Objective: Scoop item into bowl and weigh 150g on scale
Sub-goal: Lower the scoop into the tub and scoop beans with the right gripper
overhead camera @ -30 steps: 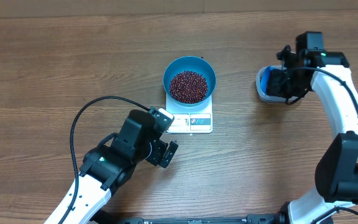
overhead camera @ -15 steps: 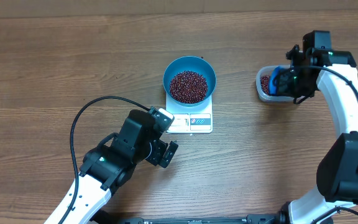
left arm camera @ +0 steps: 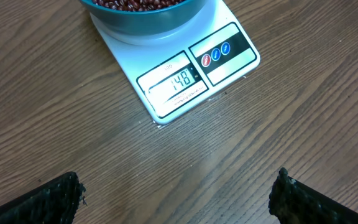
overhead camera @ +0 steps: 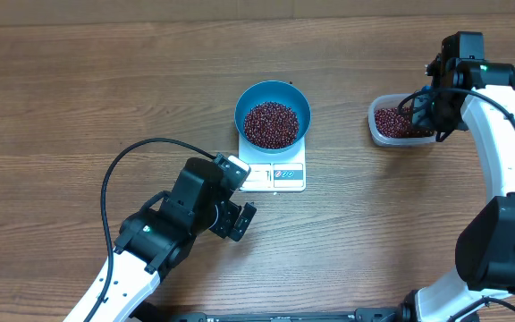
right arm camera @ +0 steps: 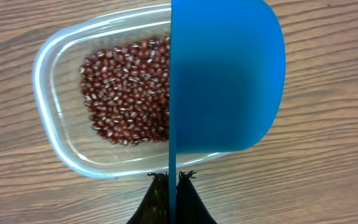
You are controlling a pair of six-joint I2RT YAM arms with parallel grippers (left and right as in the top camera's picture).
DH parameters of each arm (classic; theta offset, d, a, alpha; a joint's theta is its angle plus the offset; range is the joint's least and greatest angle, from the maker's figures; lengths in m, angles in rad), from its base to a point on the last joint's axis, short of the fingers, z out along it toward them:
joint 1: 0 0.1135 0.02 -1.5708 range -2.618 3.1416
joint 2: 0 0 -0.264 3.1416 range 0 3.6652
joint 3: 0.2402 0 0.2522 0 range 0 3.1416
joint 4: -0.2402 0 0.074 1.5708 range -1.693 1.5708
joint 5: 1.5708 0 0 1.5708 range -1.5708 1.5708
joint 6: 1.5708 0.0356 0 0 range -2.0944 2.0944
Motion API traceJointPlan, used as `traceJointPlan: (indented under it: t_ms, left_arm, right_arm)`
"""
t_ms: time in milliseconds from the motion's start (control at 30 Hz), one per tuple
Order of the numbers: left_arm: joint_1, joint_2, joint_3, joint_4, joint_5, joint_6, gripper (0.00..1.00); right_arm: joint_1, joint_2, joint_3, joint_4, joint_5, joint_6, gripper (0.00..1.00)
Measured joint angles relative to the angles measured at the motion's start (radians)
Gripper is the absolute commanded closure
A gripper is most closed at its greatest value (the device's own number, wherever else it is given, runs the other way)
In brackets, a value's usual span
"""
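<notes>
Just beyond left gripper, scale (loaded)

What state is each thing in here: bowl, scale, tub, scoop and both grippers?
bowl, on the scale, holding a heap of beans
scale, switched on, display reads 148
tub, partly filled with beans
scoop, held over the tub, inside hidden
left gripper, open, empty
right gripper, shut on the scoop's handle
</notes>
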Motion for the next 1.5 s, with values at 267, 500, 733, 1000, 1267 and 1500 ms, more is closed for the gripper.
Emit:
traceJointPlan:
  t_ms: [267, 500, 733, 1000, 1267, 1500]
  left_arm:
    - [0.0, 0.0, 0.0, 0.0, 0.0, 0.0, 0.01]
    - [0.0, 0.0, 0.0, 0.0, 0.0, 0.0, 0.0]
    - [0.0, 0.0, 0.0, 0.0, 0.0, 0.0, 0.01]
    - [0.0, 0.0, 0.0, 0.0, 0.0, 0.0, 0.0]
    - [0.0, 0.0, 0.0, 0.0, 0.0, 0.0, 0.0]
    - [0.0, 0.0, 0.0, 0.0, 0.0, 0.0, 0.0]
  right_arm:
    - [0.001, 0.003, -0.014, -0.006, 0.036, 0.0, 0.96]
    - [0.001, 0.026, -0.015, -0.031, 0.037, -0.001, 0.96]
    - [0.007, 0.049, -0.033, -0.039, 0.039, -0.001, 0.96]
    - [0.037, 0.05, -0.049, -0.04, 0.039, -0.031, 0.96]
    - [0.108, 0.051, -0.061, -0.04, 0.036, -0.084, 0.96]
    - [0.112, 0.07, -0.064, -0.052, 0.041, -0.097, 0.96]
